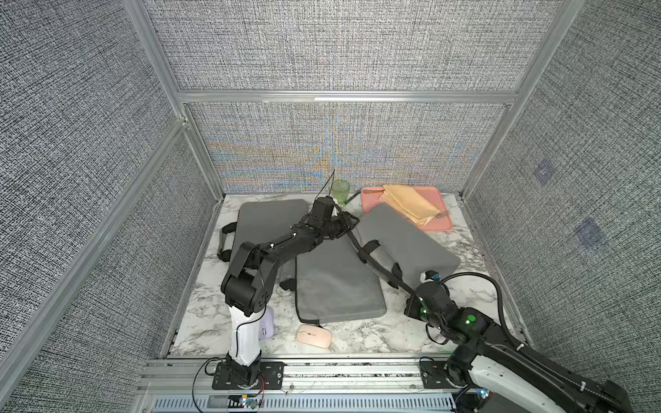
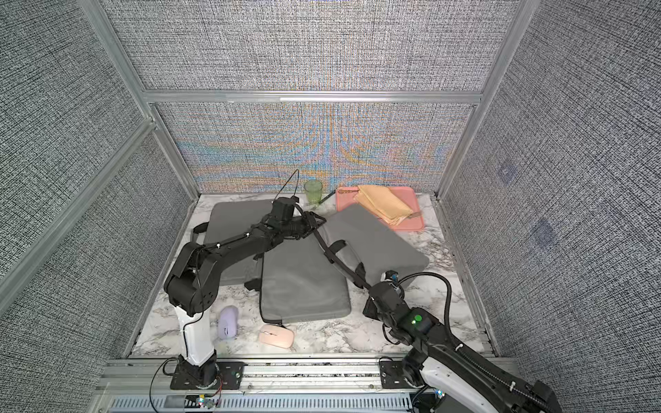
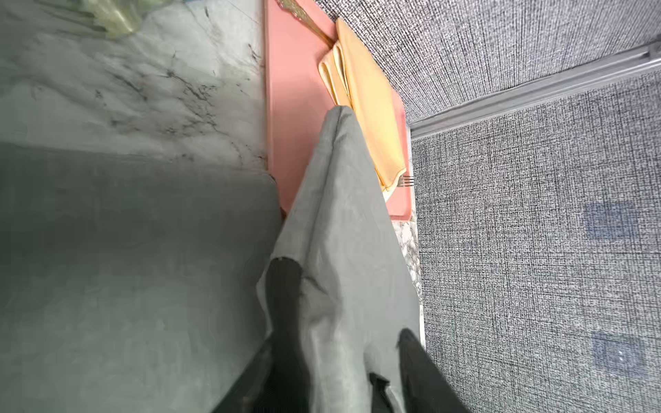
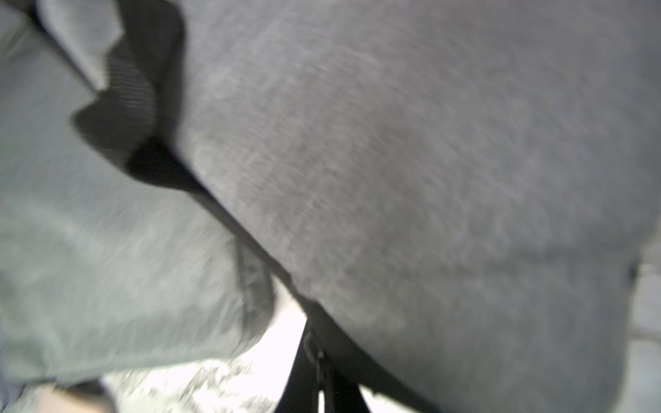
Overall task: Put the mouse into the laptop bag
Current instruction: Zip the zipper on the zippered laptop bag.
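Nearest in both top views, the pink mouse [image 1: 314, 336] [image 2: 276, 336] lies on the marble table's [image 1: 375, 339] near edge, outside any bag, a purple mouse [image 2: 228, 322] to its left. Farther right, a laptop bag [image 1: 404, 243] is tilted up between the arms. Left wrist: the left gripper's [image 3: 343, 296] fingers stand apart astride its edge. Right wrist, blurred: the right gripper [image 4: 318, 379] is pinched on its black zip edge.

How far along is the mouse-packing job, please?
Done: nothing packed; the pink mouse and purple mouse lie on the table. In hand: the right gripper pinches the zipper edge of the laptop bag; the open left gripper straddles its far corner. Left: inserting a mouse.
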